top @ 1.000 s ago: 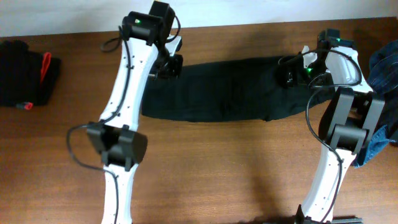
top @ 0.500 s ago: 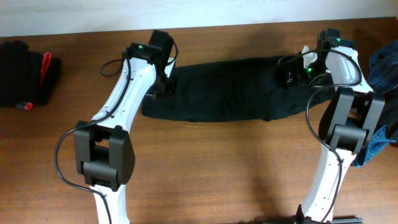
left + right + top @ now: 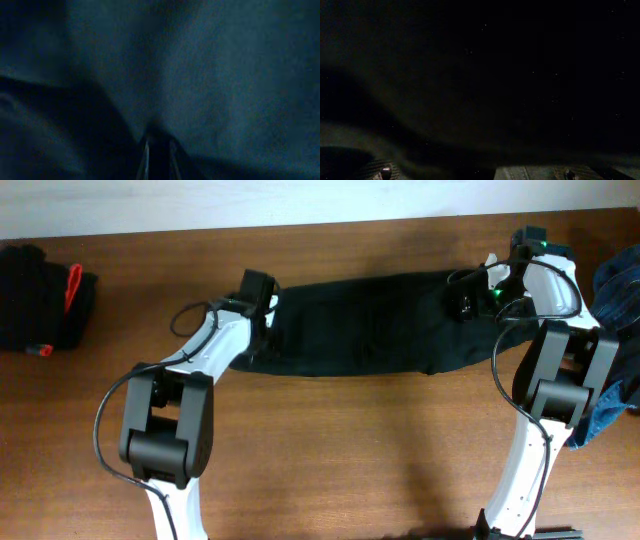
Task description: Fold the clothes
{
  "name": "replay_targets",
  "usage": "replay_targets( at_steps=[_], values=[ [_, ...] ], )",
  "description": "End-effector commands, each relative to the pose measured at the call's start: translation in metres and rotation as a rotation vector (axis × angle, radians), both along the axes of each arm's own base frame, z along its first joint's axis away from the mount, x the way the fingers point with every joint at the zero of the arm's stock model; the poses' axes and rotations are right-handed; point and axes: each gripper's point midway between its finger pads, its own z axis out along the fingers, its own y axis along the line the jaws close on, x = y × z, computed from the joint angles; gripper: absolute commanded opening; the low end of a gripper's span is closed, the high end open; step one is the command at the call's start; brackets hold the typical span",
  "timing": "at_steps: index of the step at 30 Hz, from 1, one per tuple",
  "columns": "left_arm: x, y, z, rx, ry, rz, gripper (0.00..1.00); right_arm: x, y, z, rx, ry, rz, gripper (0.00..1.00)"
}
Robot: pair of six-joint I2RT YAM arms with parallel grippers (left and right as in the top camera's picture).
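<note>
The black jeans (image 3: 370, 320) lay stretched out in one long flat strip on the table (image 3: 350, 440). The left gripper (image 3: 268, 325) was coming down on the jeans' left end, fingers close together against the dark cloth. Honestly, you couldn't tell if it was pinching any. The right gripper (image 3: 462, 301) sat on the jeans' right end, jaws spread wide and gripping nothing. A blue denim heap (image 3: 620, 290) lay just right of the jeans.

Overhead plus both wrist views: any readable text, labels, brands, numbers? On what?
None readable.
Jeans: no label or print shows.
Bundle far left: red bits on it, too small to read.
Right arm: green lights only, no lettering.
Wrist views: dark fabric only.
</note>
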Motion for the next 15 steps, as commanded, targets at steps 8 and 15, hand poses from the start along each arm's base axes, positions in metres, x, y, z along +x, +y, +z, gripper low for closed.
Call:
replay_targets(
  at_steps=[8,15],
  values=[
    [0.034,-0.007,0.084,-0.036,-0.165,0.009,0.18,-0.008,0.000,-0.022,-0.004,0.049,0.001,0.99],
    [0.048,-0.016,0.214,-0.114,-0.404,0.000,0.47,-0.008,0.000,-0.022,-0.004,0.049,0.000,0.99]
  ],
)
